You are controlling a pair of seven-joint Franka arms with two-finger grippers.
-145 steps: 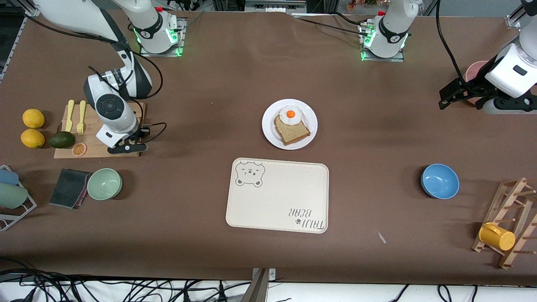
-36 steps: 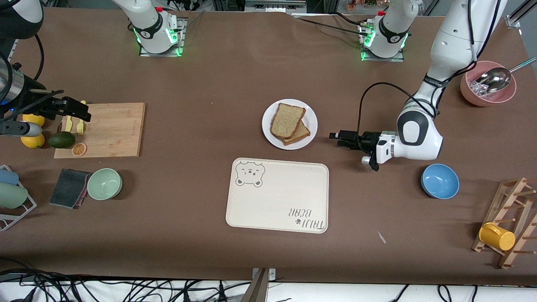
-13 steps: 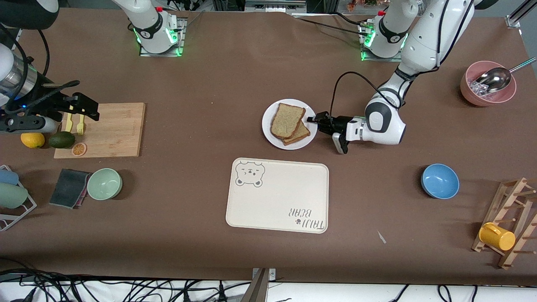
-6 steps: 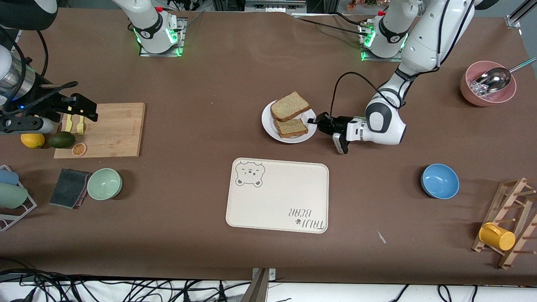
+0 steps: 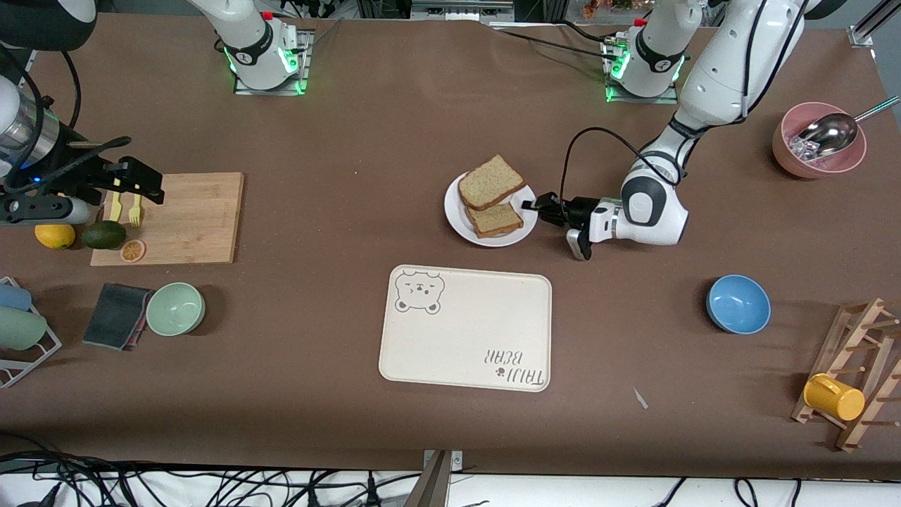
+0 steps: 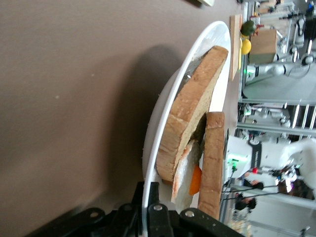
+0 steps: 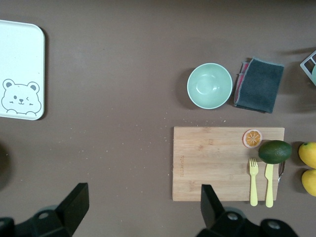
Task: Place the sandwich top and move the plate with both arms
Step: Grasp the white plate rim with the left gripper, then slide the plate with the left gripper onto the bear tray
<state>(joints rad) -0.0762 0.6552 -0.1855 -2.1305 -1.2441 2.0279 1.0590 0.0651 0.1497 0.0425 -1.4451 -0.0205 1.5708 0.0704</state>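
Sandwich top [image 5: 492, 182]: lies on the plate, slid off the lower slice [image 5: 496, 219] toward the edge where the arm bases stand, so it overhangs the rim; in the left wrist view it leans away from the lower slice with egg white and an orange yolk between them
Plate [image 5: 524, 232]: near the middle of the surface, tilted, its rim at the left arm's end raised; the bear-printed tray [image 5: 464, 327] lies flat between it and the front camera's edge
Left pincer [image 5: 533, 206]: pinching the plate rim, one finger above and one below, reaching in level from the left arm's end
Right pincer [image 5: 134, 184]: fingers spread, holding nothing, up over the cutting board [image 5: 190, 218] near the right arm's end, well apart from the plate; that arm waits
Key relation: the plate's free rim faces the right arm's end, so the second grip would come from there; the left arm is far nearer
Judgement: top slice is placed but sits askew; with one rim lifted it looks likely to slide further, so levelling the plate seems wise before carrying it
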